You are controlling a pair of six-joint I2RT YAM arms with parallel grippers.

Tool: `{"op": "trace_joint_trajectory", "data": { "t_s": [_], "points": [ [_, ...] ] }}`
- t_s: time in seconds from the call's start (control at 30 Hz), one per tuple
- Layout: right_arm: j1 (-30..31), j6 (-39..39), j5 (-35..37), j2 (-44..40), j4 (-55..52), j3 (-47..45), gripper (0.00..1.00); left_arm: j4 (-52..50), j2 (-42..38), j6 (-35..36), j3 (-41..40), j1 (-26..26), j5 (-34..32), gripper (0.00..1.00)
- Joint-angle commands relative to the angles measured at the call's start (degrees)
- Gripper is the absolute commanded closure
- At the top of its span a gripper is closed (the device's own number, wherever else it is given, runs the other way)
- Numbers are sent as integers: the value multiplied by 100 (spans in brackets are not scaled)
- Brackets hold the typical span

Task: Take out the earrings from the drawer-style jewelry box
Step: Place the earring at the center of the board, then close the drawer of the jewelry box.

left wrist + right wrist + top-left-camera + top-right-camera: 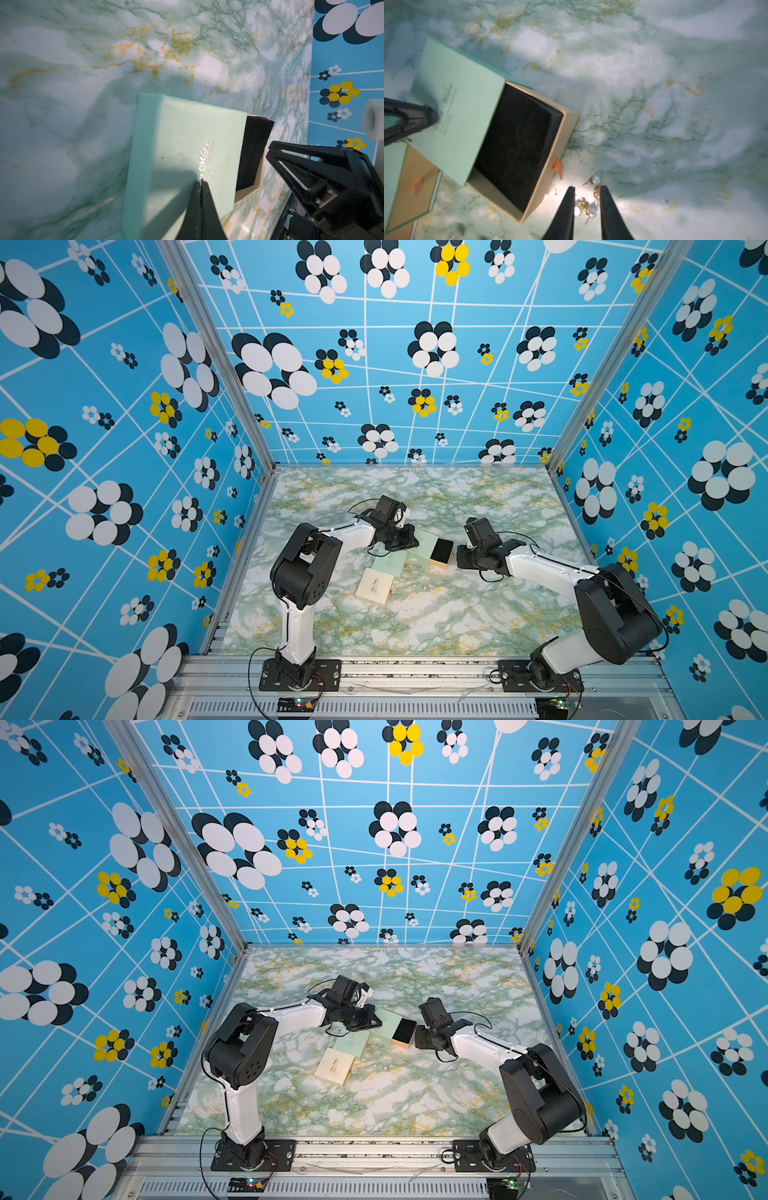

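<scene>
The pearl earrings (588,204) lie on the marbled table (654,83), just beside the front end of the pulled-out, black-lined drawer (519,143). They form a short line running lengthwise down the gap of the right pincer (587,188), whose jaws stand apart on either side of them. In a top view the mint jewelry box (419,543) has its long axis running from 10 to 4 o'clock, with the drawer sticking out toward 4, and the left pincer (201,182) is closed, its tip pressing on the box top.
</scene>
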Motion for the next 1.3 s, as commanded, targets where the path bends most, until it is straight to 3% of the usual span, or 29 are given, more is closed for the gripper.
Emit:
{"op": "trace_joint_trajectory", "data": {
  "t_s": [0.0, 0.23, 0.57, 1.27],
  "points": [
    [-46, -167, -282, -247, 47, 323, 75, -767, 87, 87, -252, 86, -365, 100],
    [-43, 6, -1115, 181, 293, 784, 75, -788, 126, 91, -200, 86, -356, 100],
    [-44, 250, -1299, 893, 425, 937, 75, -833, 98, 99, -195, 86, -382, 100],
    [-46, 167, -852, 736, 238, 896, 75, -1020, 88, 199, 33, 95, -400, 100]
  ]
}}
